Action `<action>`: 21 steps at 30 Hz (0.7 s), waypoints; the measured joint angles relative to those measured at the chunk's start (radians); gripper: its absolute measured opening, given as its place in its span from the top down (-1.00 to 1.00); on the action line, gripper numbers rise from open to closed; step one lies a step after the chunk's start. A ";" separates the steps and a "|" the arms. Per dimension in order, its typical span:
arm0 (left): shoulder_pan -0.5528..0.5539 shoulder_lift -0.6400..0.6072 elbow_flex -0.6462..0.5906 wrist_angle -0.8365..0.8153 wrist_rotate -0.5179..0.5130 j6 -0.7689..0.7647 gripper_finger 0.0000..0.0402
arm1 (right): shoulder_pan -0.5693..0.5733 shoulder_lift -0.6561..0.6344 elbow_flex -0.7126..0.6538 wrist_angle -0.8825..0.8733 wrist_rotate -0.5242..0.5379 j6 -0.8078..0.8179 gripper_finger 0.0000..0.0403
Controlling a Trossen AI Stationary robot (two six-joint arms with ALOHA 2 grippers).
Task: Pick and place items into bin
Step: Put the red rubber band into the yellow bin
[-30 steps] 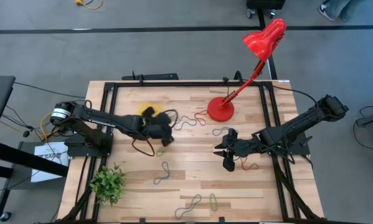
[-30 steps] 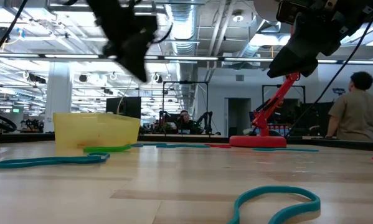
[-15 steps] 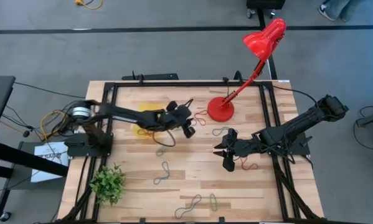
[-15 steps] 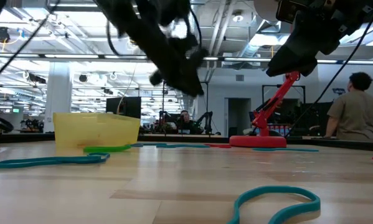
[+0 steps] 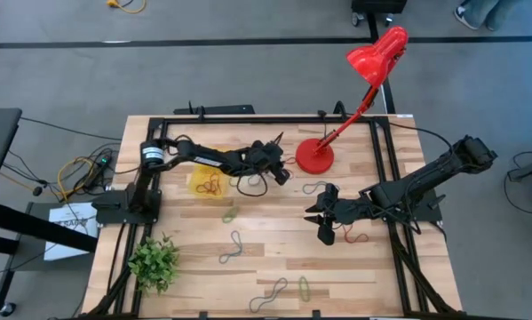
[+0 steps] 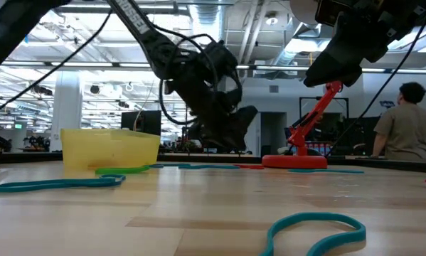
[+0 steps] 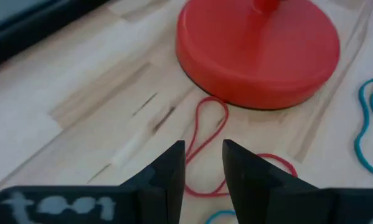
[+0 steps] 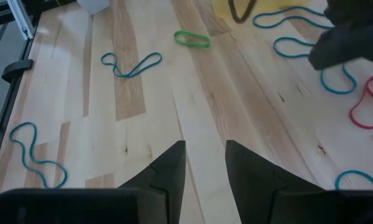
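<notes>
Red loop (image 7: 206, 146) lies just beyond left tool (image 7: 203, 163), fingers parted.

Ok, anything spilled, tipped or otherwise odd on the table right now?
Nothing stands out. The bin sits flat with bands inside, the lamp is upright, the plant stands at the table's corner. Loose bands lie scattered flat on the wood. The left hand, empty, hovers over a red band by the lamp base.

My view: red desk lamp (image 5: 372, 67) with its round base (image 5: 314, 157) on the wooden table (image 5: 266, 258), leafy plant (image 5: 154, 261) at one corner, person (image 6: 406, 135) seated in the background.
</notes>
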 joint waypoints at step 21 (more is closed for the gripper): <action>-0.005 0.135 0.209 -0.298 -0.056 0.017 0.52 | 0.000 0.000 0.000 0.000 0.000 0.000 0.47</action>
